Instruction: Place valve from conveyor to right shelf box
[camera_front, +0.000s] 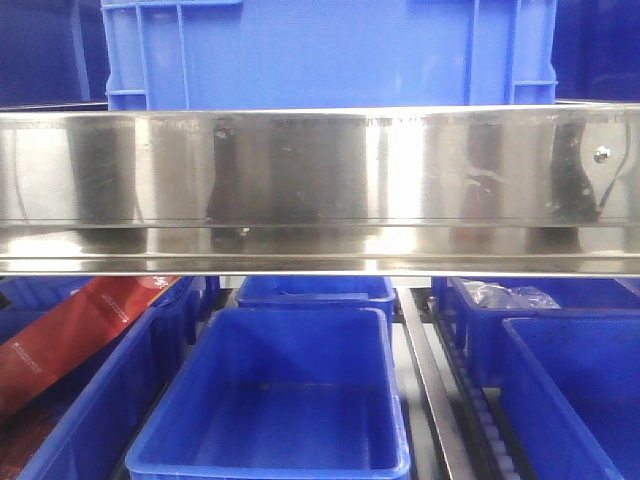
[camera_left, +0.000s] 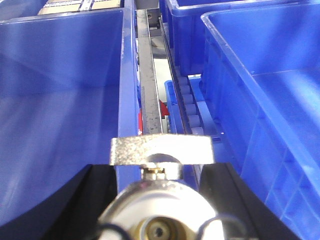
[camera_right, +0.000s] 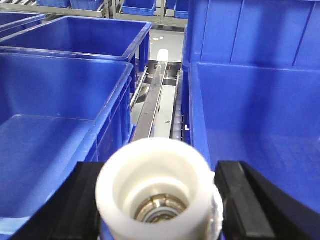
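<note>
My left gripper (camera_left: 159, 176) is shut on a valve (camera_left: 161, 150) with a silver metal handle and a shiny metal body, its black fingers (camera_left: 102, 192) on either side. It hangs above the gap between two blue shelf boxes (camera_left: 60, 100). In the right wrist view, my right gripper (camera_right: 157, 177) is shut on a white valve (camera_right: 156, 172) whose open socket shows brass inside. That one sits over the gap between a blue box on the left (camera_right: 50, 115) and a blue box on the right (camera_right: 260, 130). The conveyor is out of view. Neither gripper shows in the front view.
A shiny steel shelf beam (camera_front: 320, 180) crosses the front view with a large blue crate (camera_front: 330, 50) on top. Below stand blue boxes (camera_front: 270, 400), one holding a clear plastic bag (camera_front: 505, 297), and red packaging (camera_front: 80, 330) at the left. Roller rails (camera_left: 192, 105) run between boxes.
</note>
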